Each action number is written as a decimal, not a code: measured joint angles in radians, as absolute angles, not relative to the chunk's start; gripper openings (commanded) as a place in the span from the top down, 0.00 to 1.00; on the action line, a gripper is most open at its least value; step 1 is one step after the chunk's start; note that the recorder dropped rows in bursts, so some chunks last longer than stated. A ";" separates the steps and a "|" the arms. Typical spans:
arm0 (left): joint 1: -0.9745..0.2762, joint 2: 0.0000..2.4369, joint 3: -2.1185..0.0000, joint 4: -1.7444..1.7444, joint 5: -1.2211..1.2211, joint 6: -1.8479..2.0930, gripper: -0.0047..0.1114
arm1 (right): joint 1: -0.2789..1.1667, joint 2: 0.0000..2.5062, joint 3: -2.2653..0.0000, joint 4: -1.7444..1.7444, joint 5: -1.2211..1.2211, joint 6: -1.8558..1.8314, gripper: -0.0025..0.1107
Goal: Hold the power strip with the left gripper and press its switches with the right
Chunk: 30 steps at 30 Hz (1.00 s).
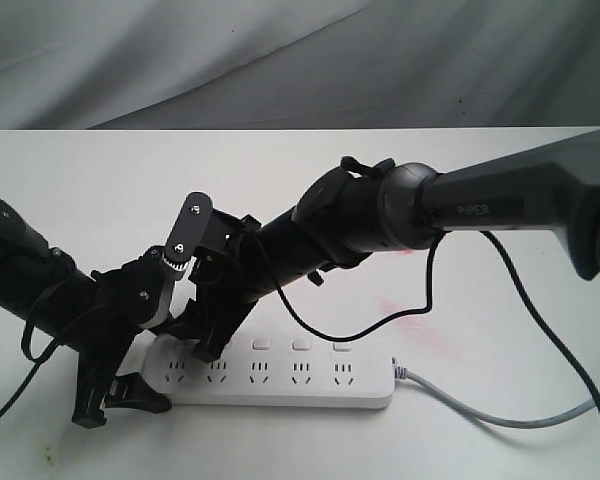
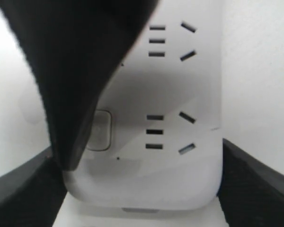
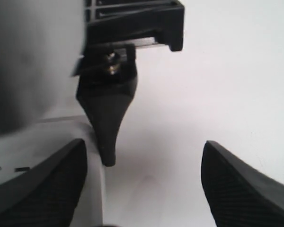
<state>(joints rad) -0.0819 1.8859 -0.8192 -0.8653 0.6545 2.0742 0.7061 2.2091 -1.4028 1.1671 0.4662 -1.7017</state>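
The white power strip (image 1: 280,385) lies flat near the table's front, its grey cord (image 1: 500,415) trailing right. My left gripper (image 1: 120,398) is shut on the strip's rounded left end; in the left wrist view its fingers (image 2: 260,184) press both sides of the power strip (image 2: 180,85). My right gripper (image 1: 205,335), on the PIPER arm, reaches down over the left sockets with its jaws wide apart, open (image 3: 142,184). One of its fingers (image 2: 68,118) rests at the edge of the first switch (image 2: 103,130). Three switches (image 1: 301,344) show to the right; the other two are hidden.
A faint pink stain (image 1: 400,300) marks the white table (image 1: 496,276) behind the strip. A black cable (image 1: 380,320) loops from the right arm over the strip's right half. Grey cloth hangs behind the table's far edge.
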 measured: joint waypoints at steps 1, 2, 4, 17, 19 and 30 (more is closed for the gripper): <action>-0.082 1.886 -0.819 -0.865 0.655 2.074 0.41 | 0.706 2.209 -1.403 1.165 0.466 -1.702 0.42; -0.082 1.886 -0.819 -0.865 0.655 2.074 0.41 | 0.706 2.209 -1.403 1.163 0.466 -1.702 0.42; -0.082 1.886 -0.819 -0.865 0.655 2.074 0.41 | 0.706 2.209 -1.403 1.162 0.466 -1.702 0.42; -0.082 1.886 -0.819 -0.865 0.655 2.074 0.41 | 0.704 2.209 -1.403 1.135 0.474 -1.665 0.42; -0.082 1.886 -0.819 -0.865 0.655 2.074 0.41 | 0.704 2.209 -1.403 1.133 0.474 -1.664 0.42; -0.082 1.886 -0.819 -0.865 0.655 2.074 0.41 | 0.706 2.209 -1.403 1.128 0.484 -1.657 0.42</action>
<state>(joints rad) -0.0819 1.8859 -0.8192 -0.8653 0.6545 2.0742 0.7055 2.2091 -1.4028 1.1281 0.4841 -1.6570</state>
